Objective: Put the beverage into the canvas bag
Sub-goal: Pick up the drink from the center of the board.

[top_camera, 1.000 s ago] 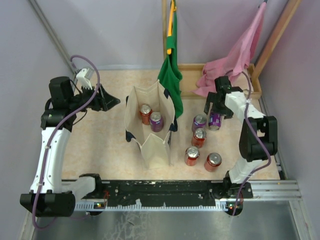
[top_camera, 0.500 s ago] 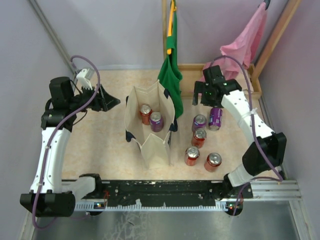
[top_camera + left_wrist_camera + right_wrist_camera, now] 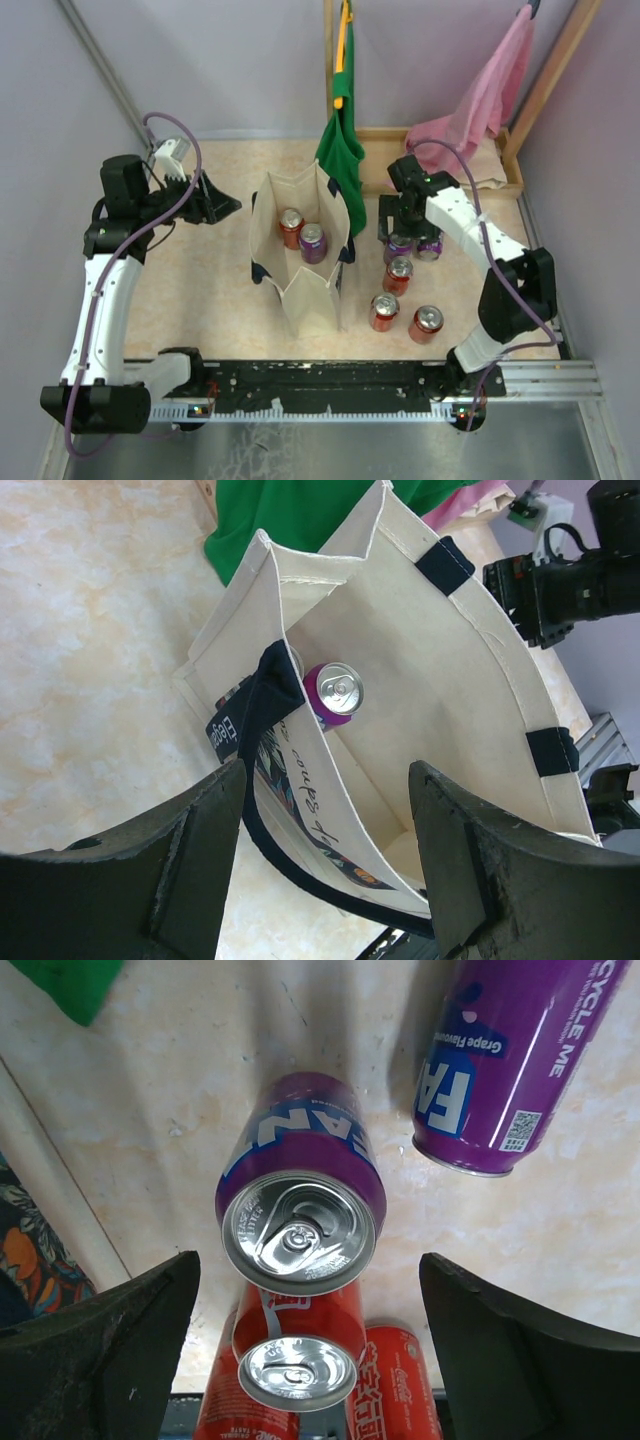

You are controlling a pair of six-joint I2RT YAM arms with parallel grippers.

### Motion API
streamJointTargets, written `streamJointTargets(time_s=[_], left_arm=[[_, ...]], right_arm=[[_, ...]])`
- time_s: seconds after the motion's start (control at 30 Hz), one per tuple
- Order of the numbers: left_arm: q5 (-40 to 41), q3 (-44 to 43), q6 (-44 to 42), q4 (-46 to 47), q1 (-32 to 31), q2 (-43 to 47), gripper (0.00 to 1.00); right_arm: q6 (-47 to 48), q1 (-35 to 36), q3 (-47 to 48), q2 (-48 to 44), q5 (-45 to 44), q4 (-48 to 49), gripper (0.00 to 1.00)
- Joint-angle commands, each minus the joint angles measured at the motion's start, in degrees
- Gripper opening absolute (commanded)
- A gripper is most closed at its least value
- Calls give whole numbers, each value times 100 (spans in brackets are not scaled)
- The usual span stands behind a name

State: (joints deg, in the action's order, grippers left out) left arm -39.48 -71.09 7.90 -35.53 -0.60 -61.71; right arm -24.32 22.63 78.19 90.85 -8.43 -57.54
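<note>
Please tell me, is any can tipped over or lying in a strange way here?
Yes. A tipped purple can lies on its side, to the right of the canvas bag. The second purple can and the red cans stand upright. Nothing looks spilled.

The jaws stand wide apart, touching nothing. Centred between them is an upright purple can, silver top showing. Closer to the jaws' base stands a red can, another red can beside it. Past the right jaw's tip, a second purple can lies sideways on the counter.
</note>
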Motion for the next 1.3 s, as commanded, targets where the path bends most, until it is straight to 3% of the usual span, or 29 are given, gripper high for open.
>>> streamJointTargets(time_s=[0.0,0.23,0.43,0.5,0.6,0.83,1.1,1.27], left_arm=[[-112,36,-27,143,12,62,72],[-103,37,-23,151,9,63,72],[-96,34,-25,139,14,72,72],[-95,27,-42,120,13,65,72],[-87,28,-52,109,9,63,72],[-103,35,-52,116,12,54,72],[-130,82,-44,147,13,56,72],[-130,109,-50,144,12,80,72]], right_arm=[[-62,39,-40,109,147,346,91],[-20,39,-106,573,123,489,91],[11,39,-108,690,27,603,82],[-1,39,-88,672,1,606,65],[-42,40,-30,536,-31,602,28],[-60,40,444,176,-112,211,0],[-79,39,1752,-148,-202,-520,0],[-143,110,2607,-514,220,-613,0]])
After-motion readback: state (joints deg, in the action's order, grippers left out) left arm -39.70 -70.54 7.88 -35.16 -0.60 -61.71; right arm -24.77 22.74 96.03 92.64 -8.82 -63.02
